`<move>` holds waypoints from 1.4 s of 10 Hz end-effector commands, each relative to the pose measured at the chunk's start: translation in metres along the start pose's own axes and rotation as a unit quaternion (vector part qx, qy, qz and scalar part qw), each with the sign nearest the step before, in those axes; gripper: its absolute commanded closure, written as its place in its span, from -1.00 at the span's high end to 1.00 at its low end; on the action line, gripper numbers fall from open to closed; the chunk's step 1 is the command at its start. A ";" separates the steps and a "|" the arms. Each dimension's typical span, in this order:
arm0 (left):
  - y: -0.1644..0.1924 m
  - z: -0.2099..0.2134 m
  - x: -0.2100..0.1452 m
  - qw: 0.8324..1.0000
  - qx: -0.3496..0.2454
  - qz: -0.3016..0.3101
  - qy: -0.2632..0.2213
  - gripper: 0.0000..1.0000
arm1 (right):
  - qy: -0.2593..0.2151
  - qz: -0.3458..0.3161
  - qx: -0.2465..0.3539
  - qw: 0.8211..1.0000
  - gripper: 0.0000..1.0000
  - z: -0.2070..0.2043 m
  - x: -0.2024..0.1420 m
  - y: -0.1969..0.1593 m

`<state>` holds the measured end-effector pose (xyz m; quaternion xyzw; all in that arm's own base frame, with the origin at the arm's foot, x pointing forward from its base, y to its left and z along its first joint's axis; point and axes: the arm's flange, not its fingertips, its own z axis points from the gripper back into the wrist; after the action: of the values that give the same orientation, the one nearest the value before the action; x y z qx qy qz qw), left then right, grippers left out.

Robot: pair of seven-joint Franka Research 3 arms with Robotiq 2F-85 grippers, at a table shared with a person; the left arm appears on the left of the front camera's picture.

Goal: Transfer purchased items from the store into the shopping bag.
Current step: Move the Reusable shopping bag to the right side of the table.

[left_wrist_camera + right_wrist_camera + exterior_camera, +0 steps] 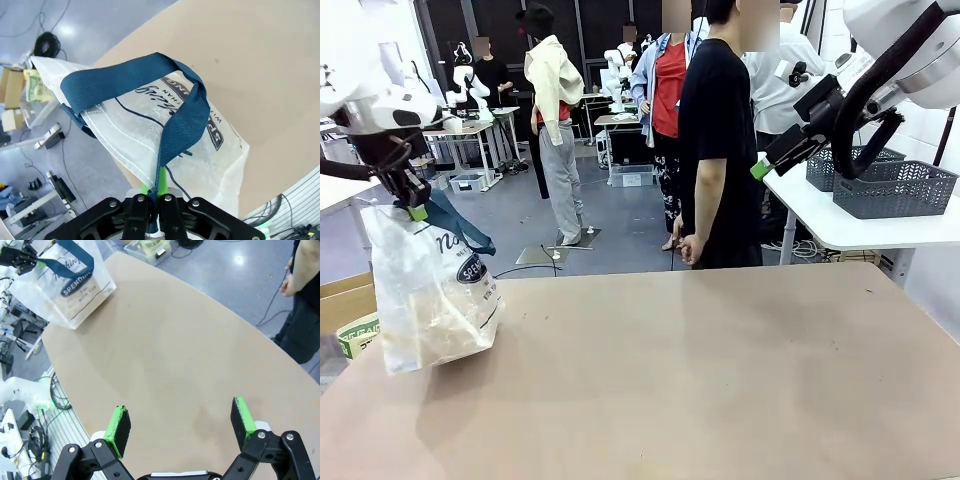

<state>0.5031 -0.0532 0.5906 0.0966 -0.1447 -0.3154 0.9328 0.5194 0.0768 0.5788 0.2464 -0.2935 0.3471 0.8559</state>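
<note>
The shopping bag (430, 290) stands at the table's left edge, whitish and translucent, with pale shapes dimly inside. My left gripper (412, 207) is shut on its navy strap handle (175, 135) and holds it up from above. In the left wrist view the bag's printed side (165, 130) hangs below the closed fingers (155, 192). My right gripper (775, 155) hangs high at the right, open and holding nothing. Its green pads (119, 424) stand wide apart over bare table, and the bag (70, 282) lies far off at the top left of that view.
A person in black (715, 140) stands at the far side of the brown table (700, 370), hands down. Dark grey lattice baskets (893, 187) sit on a white side table at the right. A cardboard box (345, 310) sits on the floor by the left edge.
</note>
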 end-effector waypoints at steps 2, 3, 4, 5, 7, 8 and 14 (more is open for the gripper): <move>0.015 -0.001 -0.002 0.996 0.058 -0.038 -0.053 -1.00 | 0.006 0.002 -0.009 1.000 1.00 0.000 0.001 0.000; 0.021 -0.007 -0.003 0.995 0.059 -0.046 -0.064 -1.00 | 0.006 0.002 -0.009 1.000 1.00 0.000 0.001 0.000; 0.026 -0.012 -0.004 0.996 0.062 -0.036 -0.054 -1.00 | 0.006 0.002 -0.009 1.000 1.00 0.000 0.001 0.000; 0.028 -0.015 -0.006 0.996 0.063 -0.038 -0.046 -1.00 | 0.006 0.002 -0.009 1.000 1.00 0.000 0.001 0.000; 0.030 -0.018 -0.014 0.995 0.069 -0.057 -0.042 -1.00 | 0.006 0.002 -0.009 1.000 1.00 0.000 0.001 0.000; 0.031 -0.023 -0.019 0.996 0.072 -0.054 -0.026 -1.00 | 0.006 0.002 -0.009 1.000 1.00 0.000 0.001 0.000; 0.026 -0.038 -0.025 0.998 0.044 -0.053 -0.009 -1.00 | 0.006 0.002 -0.009 1.000 1.00 0.000 0.001 0.000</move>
<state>0.5096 -0.0152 0.5510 0.1373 -0.1544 -0.3644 0.9080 0.5195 0.0768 0.5788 0.2464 -0.2934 0.3471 0.8560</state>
